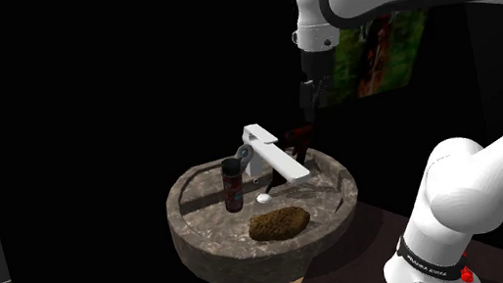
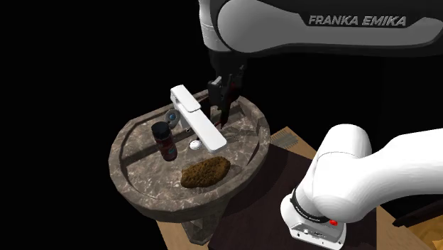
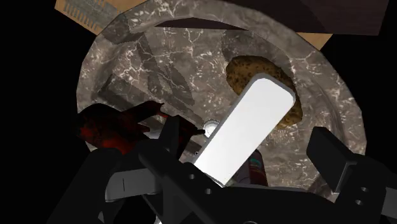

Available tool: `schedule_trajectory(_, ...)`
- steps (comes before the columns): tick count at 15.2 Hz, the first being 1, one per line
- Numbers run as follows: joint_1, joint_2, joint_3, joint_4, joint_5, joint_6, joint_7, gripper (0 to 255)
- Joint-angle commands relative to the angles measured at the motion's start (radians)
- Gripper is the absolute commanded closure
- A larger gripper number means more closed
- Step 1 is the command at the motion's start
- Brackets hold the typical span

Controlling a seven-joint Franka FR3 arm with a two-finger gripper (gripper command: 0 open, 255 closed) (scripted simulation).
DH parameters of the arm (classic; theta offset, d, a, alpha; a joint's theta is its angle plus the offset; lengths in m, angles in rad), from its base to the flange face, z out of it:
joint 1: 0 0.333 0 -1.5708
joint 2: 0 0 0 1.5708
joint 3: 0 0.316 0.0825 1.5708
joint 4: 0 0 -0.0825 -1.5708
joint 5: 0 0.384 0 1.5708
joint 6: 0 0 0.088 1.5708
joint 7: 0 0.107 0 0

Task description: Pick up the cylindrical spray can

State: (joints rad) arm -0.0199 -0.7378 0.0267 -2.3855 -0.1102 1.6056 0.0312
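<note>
One spray can (image 1: 231,185), dark red with black cap, upright inside stone basin (image 1: 181,211), just beside white faucet (image 1: 279,157), near brown sponge (image 1: 278,224). End effector (image 2: 221,106) released, fingers spread, above faucet, apart from can.

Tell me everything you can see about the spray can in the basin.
The spray can is a slim cylinder with a dark red body and a black cap. It stands upright on the floor of the marbled, stone-look basin, close beside the white faucet, on the shoulder view's left of it. The brown sponge lies apart from it. Nothing grips it: the gripper hangs behind the faucet with its fingers open.
</note>
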Motion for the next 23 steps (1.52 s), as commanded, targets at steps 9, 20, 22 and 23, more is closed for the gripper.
schedule_trajectory(9,0.011,0.158,0.063,-0.113,-0.205,0.376,-0.054,0)
schedule_trajectory(20,-0.101,0.516,0.188,-0.086,-0.728,0.807,0.118,0)
schedule_trajectory(22,-0.124,0.594,0.211,-0.05,-0.872,0.844,0.191,0)
schedule_trajectory(23,-0.132,0.634,0.219,-0.029,-0.947,0.856,0.229,0)
